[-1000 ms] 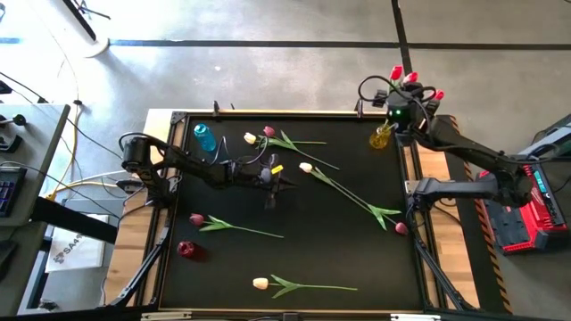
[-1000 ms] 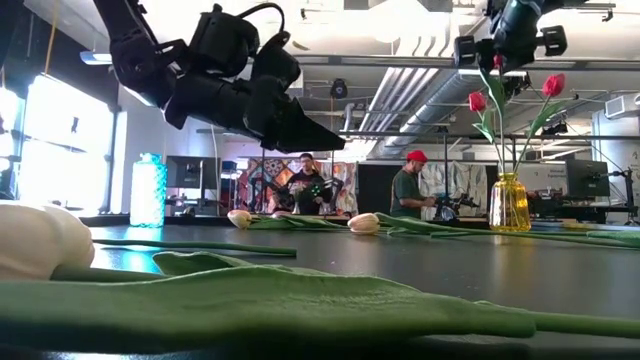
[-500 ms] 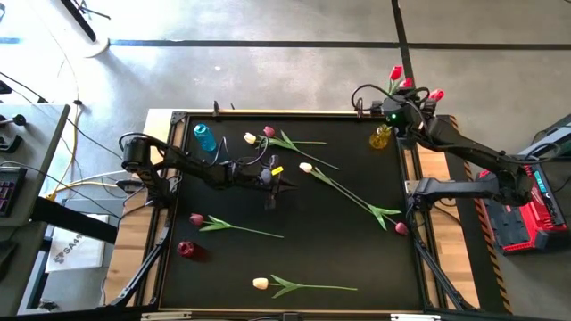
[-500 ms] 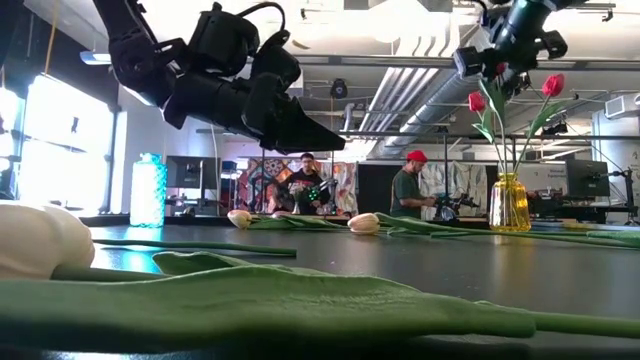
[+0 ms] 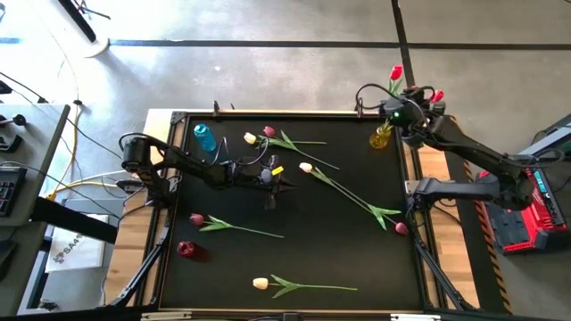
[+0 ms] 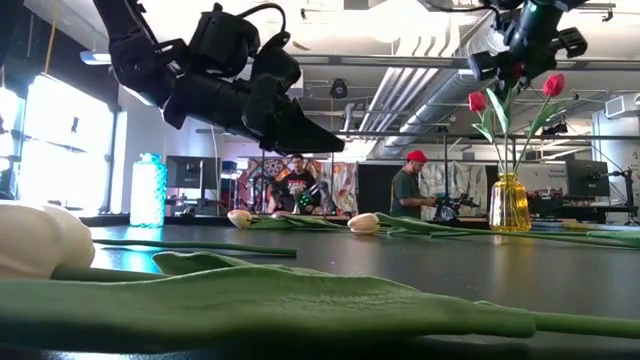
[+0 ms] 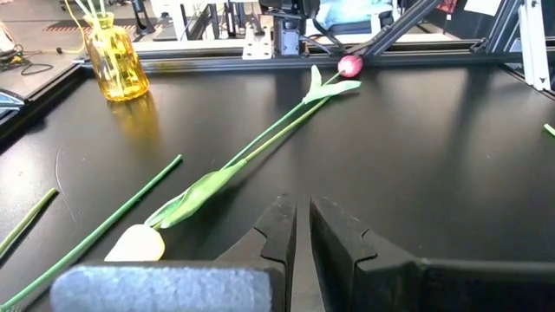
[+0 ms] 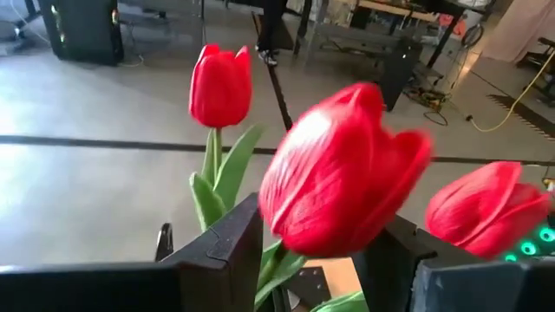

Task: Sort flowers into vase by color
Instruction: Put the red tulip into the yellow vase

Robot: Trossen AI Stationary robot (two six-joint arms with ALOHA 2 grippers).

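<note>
Over the far right corner of the black table [image 5: 294, 259] I have the right gripper [image 8: 316, 260] hanging above the yellow glass vase [image 5: 382, 136]. Its fingers stand apart with a red tulip [image 8: 342, 169] between them; from my feeds I cannot tell whether they touch the stem. Two more red tulips [image 6: 553, 85] stand in that vase.

My left gripper [image 7: 302, 227] hovers over the middle of the table, fingers drawn nearly together and holding nothing.

On the mat I count loose flowers: a cream tulip [image 5: 260, 283] near the front edge, a maroon tulip [image 5: 196, 218] left of centre, a long-stemmed cream one [image 5: 306, 167] running diagonally toward the right side, a pink head [image 5: 401, 228] at the right edge, and a cream and maroon pair [image 5: 259, 135] at the far side. A blue bottle [image 5: 205, 137] stands in the far left corner, a dark red vase [image 5: 186, 249] near the left edge.

Beyond the table lies bare concrete floor; the low camera shows two people [image 6: 408, 190] at benches under open ceiling ducts.
</note>
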